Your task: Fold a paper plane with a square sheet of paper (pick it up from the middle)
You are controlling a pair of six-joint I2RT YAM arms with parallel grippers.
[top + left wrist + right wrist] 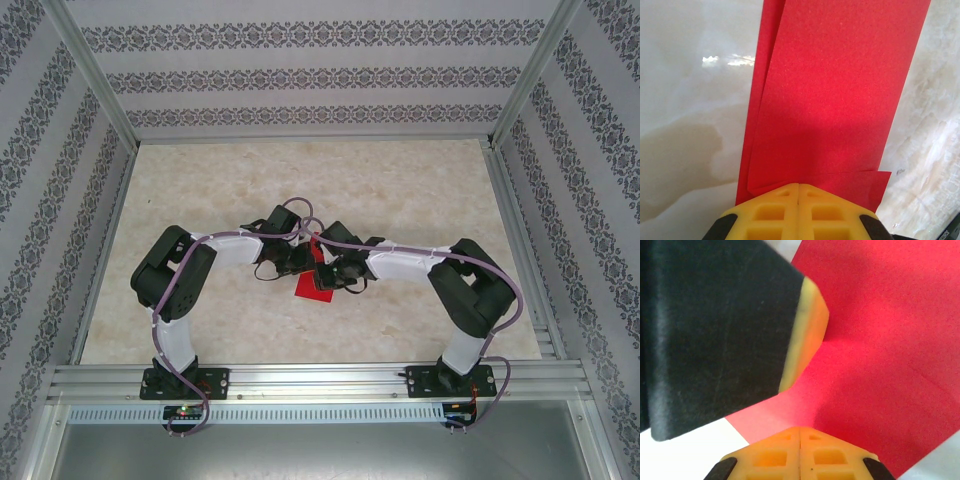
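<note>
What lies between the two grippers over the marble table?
Only the folded bright red paper sheet: the top view shows it bridging the left gripper and right gripper, and each wrist view shows jaws shut on it.

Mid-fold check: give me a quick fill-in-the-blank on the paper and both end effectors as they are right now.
The sheet of paper is ___ in colour. The left end effector is ___ on the sheet's near edge. The right end effector is clamped on the same sheet, with the ___ end effector close beside it.
Missing words: red; shut; left.
</note>
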